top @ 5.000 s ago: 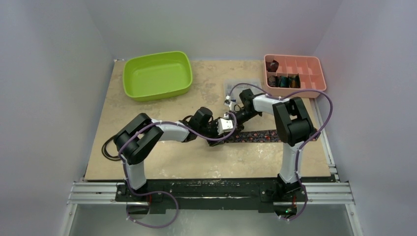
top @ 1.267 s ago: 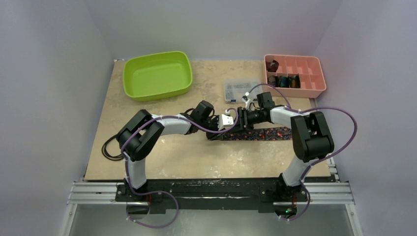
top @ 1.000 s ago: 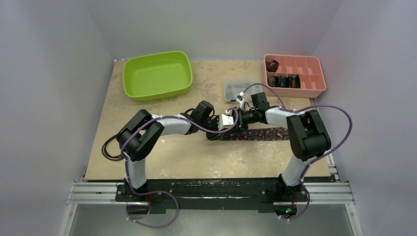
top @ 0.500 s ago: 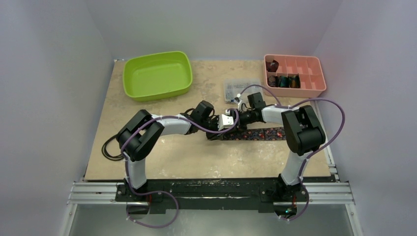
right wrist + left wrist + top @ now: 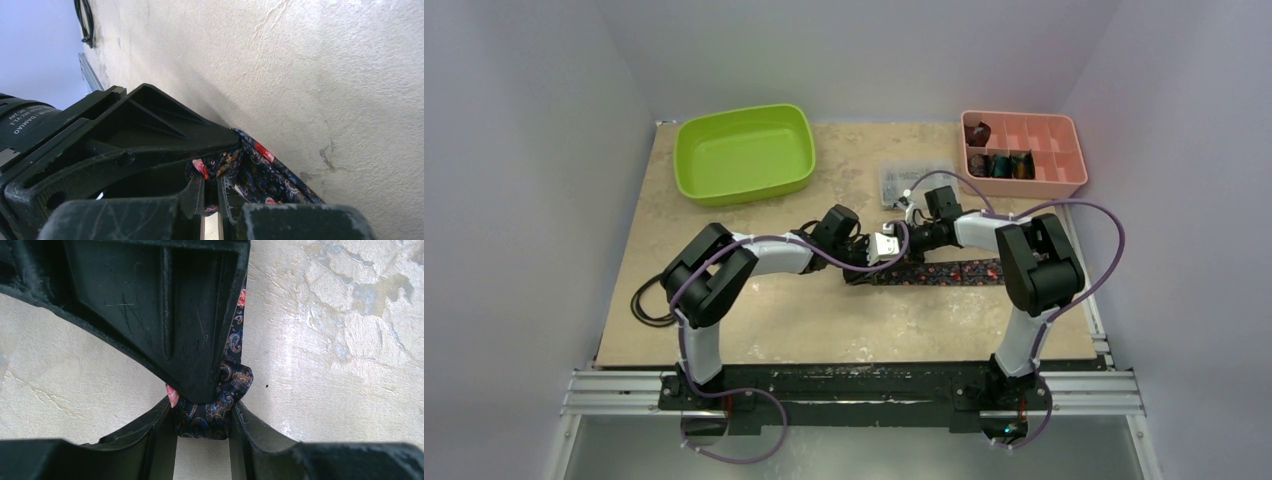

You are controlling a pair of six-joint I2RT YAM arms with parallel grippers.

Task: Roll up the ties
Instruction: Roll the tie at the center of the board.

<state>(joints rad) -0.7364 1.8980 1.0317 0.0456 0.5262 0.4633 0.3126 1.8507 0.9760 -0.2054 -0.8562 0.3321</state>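
Observation:
A black tie with red-pink floral dots (image 5: 944, 272) lies flat across the table's middle, its left end bunched into a small coil. My left gripper (image 5: 886, 252) is partly open around that coil; in the left wrist view the coil (image 5: 212, 407) sits between its fingers. My right gripper (image 5: 906, 240) meets it from the right and is shut on the same coil, which shows as a pinched fold (image 5: 222, 165) in the right wrist view. Several rolled ties (image 5: 999, 163) sit in the pink tray (image 5: 1064, 172).
A green bin (image 5: 744, 153) stands at the back left. A clear plastic box of small parts (image 5: 904, 180) lies just behind the grippers. A black cable (image 5: 646, 308) loops at the table's left edge.
My right arm has swung its elbow left and drawn in, and its gripper has closed in on the coil. My left arm has held still on the tie's end.

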